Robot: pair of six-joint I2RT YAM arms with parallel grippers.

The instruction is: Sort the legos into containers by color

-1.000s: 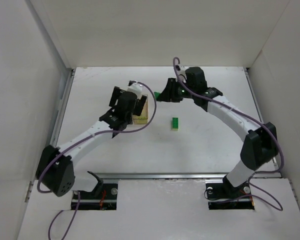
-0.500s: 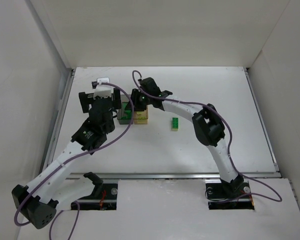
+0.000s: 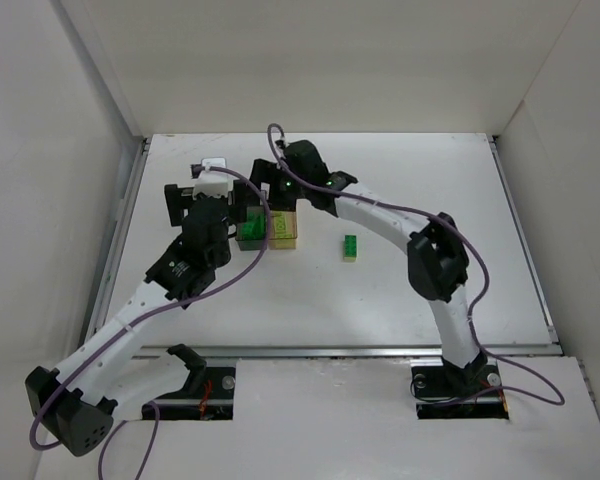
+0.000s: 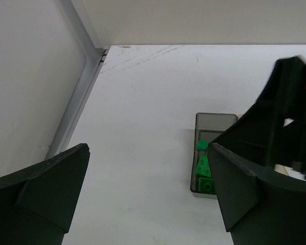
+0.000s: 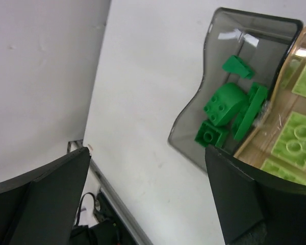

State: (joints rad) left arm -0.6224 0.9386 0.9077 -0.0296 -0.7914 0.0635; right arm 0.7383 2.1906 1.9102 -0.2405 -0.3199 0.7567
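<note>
Two adjoining containers stand mid-table: a smoky dark grey bin (image 3: 248, 230) holding several dark green legos (image 5: 224, 104), and an amber bin (image 3: 284, 229) holding pale yellow-green legos (image 5: 294, 141). One more small lego (image 3: 350, 247), green at its far end and yellow-green at its near end, lies on the table to the right of the bins. My right gripper (image 3: 268, 190) hovers just behind the bins, open and with nothing in it (image 5: 148, 199). My left gripper (image 3: 202, 202) is left of the dark grey bin (image 4: 214, 122), open and with nothing in it (image 4: 148, 204).
White walls close in the table on the left, back and right. A metal rail (image 3: 120, 230) runs along the left edge. The right arm's black wrist (image 4: 290, 117) is close beside my left gripper's right finger.
The right arm swung in from the right to just behind the bins and its jaws opened; the green brick it carried is out of them. The left arm drew back to the left of the bins.
</note>
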